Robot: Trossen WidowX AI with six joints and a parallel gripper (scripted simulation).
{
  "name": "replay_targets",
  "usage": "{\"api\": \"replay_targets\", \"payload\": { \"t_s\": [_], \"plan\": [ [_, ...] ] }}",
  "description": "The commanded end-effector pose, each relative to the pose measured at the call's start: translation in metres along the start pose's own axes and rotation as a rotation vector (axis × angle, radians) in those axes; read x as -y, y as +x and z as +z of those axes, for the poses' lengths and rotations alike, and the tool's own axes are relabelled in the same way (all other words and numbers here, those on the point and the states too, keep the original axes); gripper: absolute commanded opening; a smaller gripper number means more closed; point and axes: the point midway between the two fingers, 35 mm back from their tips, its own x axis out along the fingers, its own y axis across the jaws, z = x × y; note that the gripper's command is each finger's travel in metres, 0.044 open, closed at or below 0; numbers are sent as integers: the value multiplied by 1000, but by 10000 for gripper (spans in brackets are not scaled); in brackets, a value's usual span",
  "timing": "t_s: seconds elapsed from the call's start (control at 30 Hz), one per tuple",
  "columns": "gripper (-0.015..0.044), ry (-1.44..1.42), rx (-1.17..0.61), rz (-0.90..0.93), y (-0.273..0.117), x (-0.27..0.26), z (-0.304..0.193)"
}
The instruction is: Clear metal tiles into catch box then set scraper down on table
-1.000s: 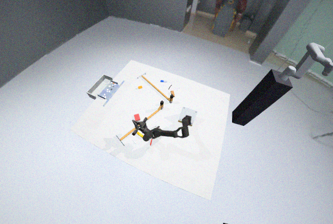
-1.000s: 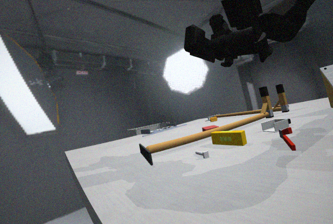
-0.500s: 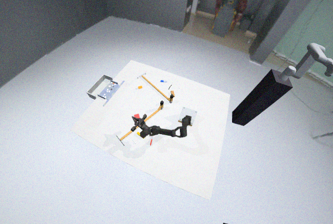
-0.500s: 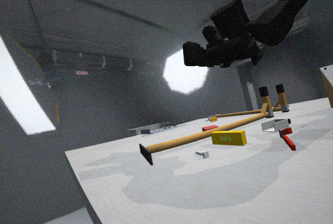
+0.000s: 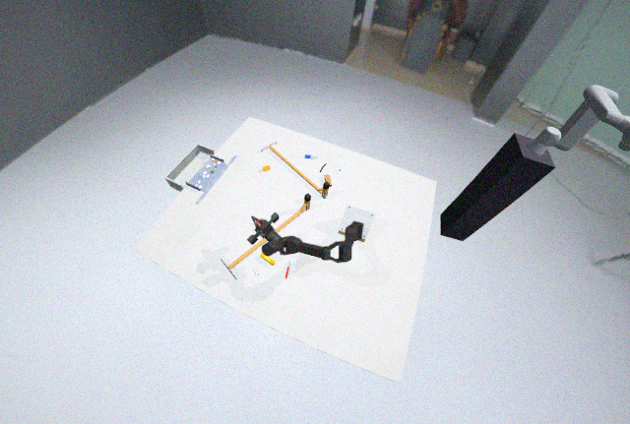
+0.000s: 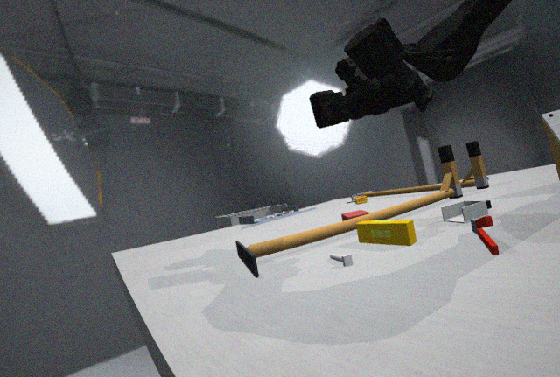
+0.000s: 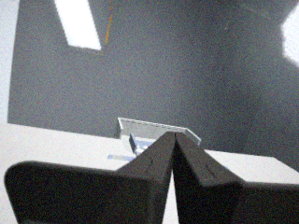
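My gripper (image 5: 253,217) (image 7: 173,139) is shut and empty, raised above the table; its tips are hidden in the exterior view. A wooden-handled tool with a flat dark blade (image 5: 244,255) (image 6: 307,233) lies below the arm, its black-topped upright grip toward the table's middle. A second such tool (image 5: 294,167) (image 6: 407,191) lies farther back. I cannot tell for certain which is the longer scraper. Several small pale tiles (image 5: 206,173) lie on the bluish steel plate (image 5: 218,171). The grey catch box (image 5: 182,163) (image 6: 234,219) (image 7: 149,126) stands at its far end. My fingers partly hide the plate in the wrist view.
A yellow block (image 5: 267,259) (image 6: 387,233), a red block (image 6: 354,214) and a red-handled item (image 5: 287,271) (image 6: 488,239) lie near the closer tool. An orange block (image 5: 266,168) and a blue item (image 5: 308,156) lie farther back. A pale panel (image 5: 358,215) is by the arm base.
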Motion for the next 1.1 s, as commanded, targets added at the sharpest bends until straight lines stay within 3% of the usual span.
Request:
{"api": "replay_targets", "payload": {
  "t_s": [0.0, 1.07],
  "plan": [
    [0, -53, -33, -17, 9, 8, -6],
    [0, -331, -279, -149, 55, 81, -41]
  ]
}}
